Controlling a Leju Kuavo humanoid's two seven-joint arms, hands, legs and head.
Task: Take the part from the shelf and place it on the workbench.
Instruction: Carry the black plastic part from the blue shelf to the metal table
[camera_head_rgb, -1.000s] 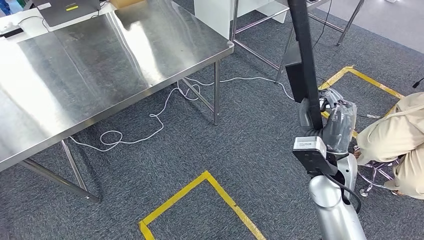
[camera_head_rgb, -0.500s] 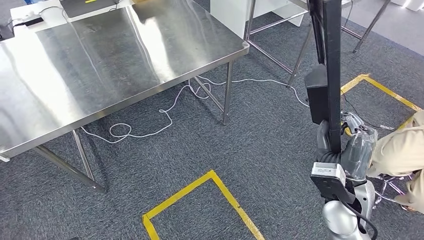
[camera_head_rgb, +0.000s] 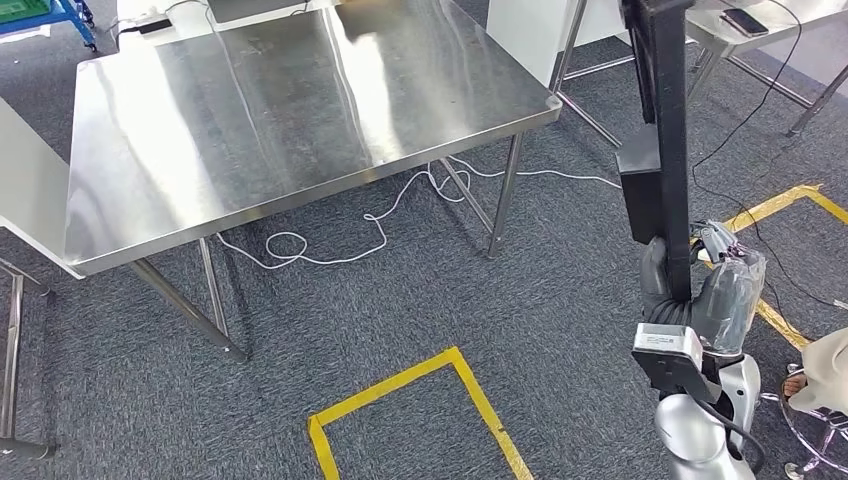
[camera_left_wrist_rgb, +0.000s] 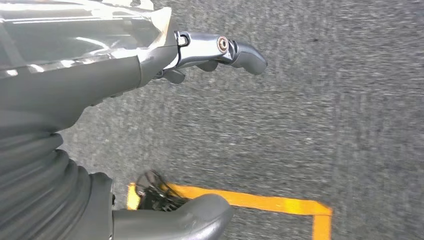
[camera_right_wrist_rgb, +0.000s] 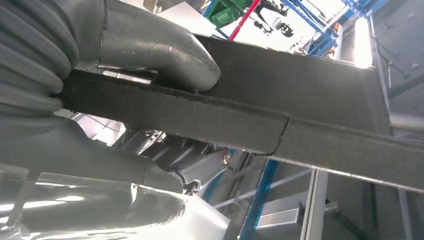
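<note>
Grey carpet floor (camera_head_rgb: 500, 320): covers the whole ground in the head view.

Large stainless-steel workbench (camera_head_rgb: 300, 110): rectangular, reflective top on slanted metal legs, standing in the upper left of the head view, well apart from the right hand.

Long black bar-shaped part (camera_head_rgb: 668, 150): a flat, felt-textured bar with a thicker black block partway down, held upright at the right of the head view, reaching past the top edge. It is off the workbench, over the carpet.

Silver right arm (camera_head_rgb: 700, 440): rises from the lower right edge of the head view.

Right hand (camera_head_rgb: 690, 290): grey, partly wrapped in clear plastic film, gripping the lower end of the part. In the right wrist view the thick grey thumb (camera_right_wrist_rgb: 165, 55) presses on the flat face of the bar, with darker fingers closed beneath it.

Left hand (camera_left_wrist_rgb: 150, 60): hangs over the carpet, holding nothing; fingers extended, thumb set apart.

Yellow floor tape (camera_head_rgb: 420, 400): a corner outline on the carpet below the workbench.

White cable (camera_head_rgb: 340, 235): looped on the floor under the workbench.

Person's beige trouser leg: at the right edge, near the right arm.

Dark phone (camera_head_rgb: 745, 20): on a table in the upper right corner.
</note>
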